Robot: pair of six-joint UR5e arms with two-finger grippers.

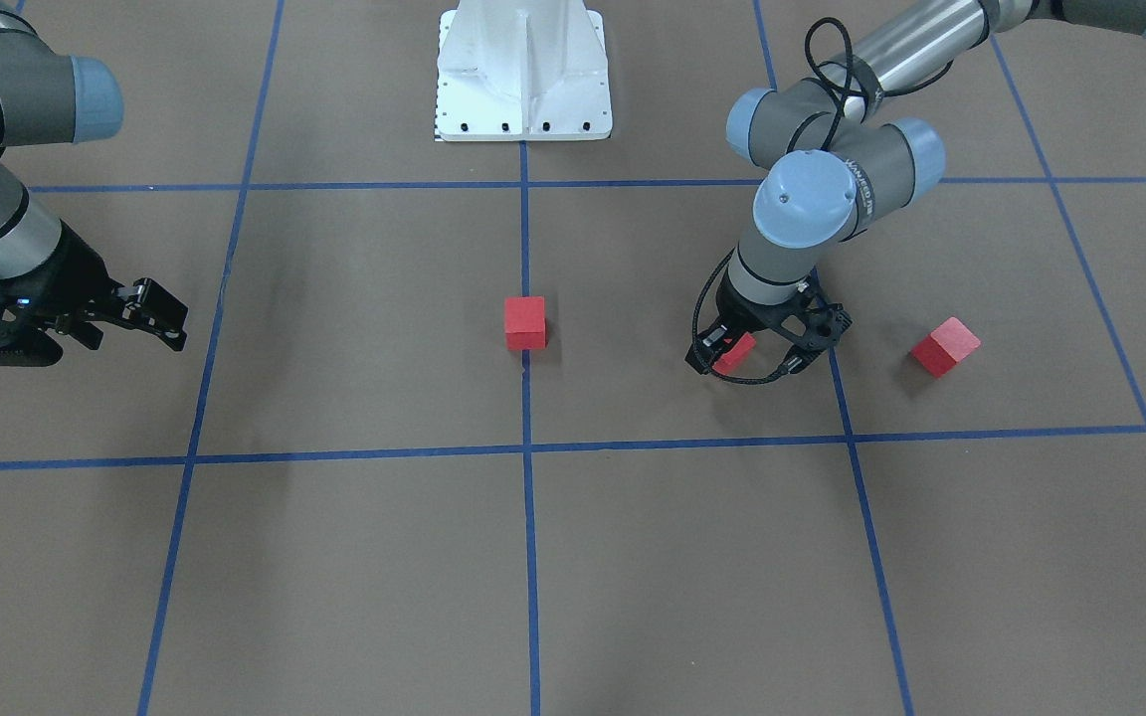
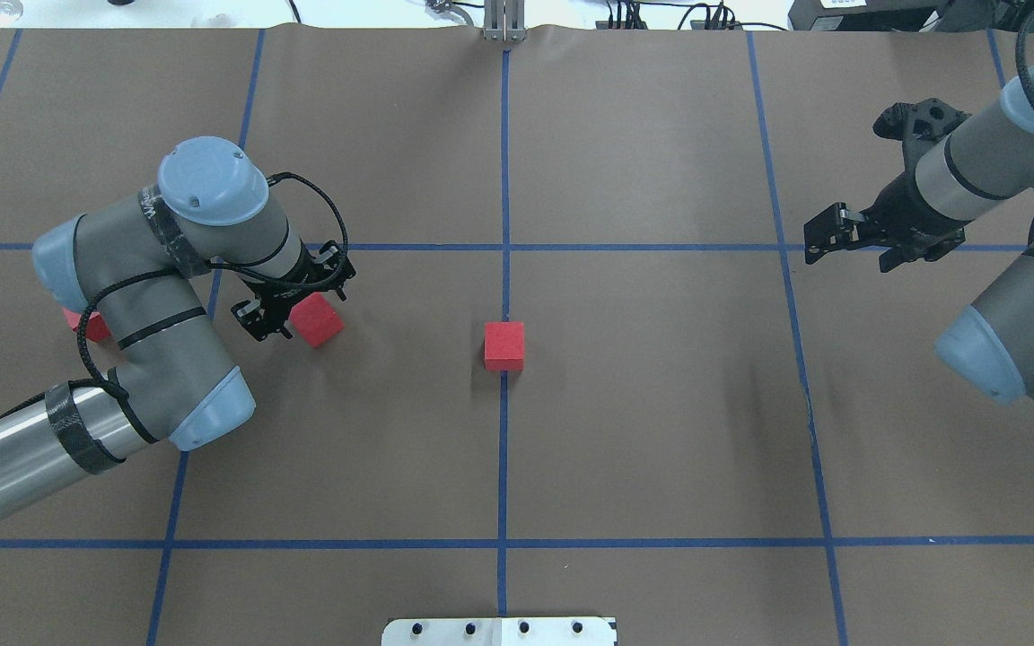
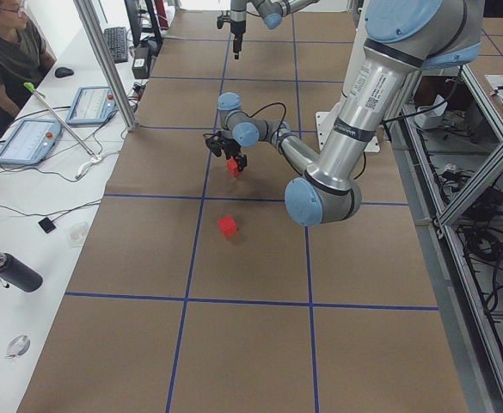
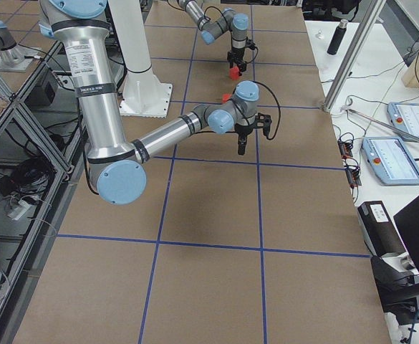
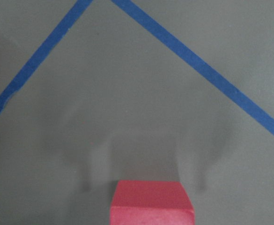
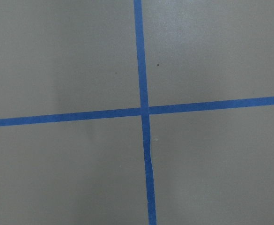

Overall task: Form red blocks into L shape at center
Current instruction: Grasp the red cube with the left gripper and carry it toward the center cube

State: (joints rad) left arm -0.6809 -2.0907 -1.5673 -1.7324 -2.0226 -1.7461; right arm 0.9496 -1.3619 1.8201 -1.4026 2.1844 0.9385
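Note:
Three red blocks show. One red block lies on the centre grid line. My left gripper is open and starting to close at a second red block, which still sits on the table, left of centre in the overhead view. The third red block lies further out on my left side, partly hidden by the left arm in the overhead view. My right gripper is open and empty, hovering far off on the right side.
The brown table carries a blue tape grid. The robot's white base stands at the table's robot-side edge. Tablets, cables and a seated operator are on a side bench beyond the table.

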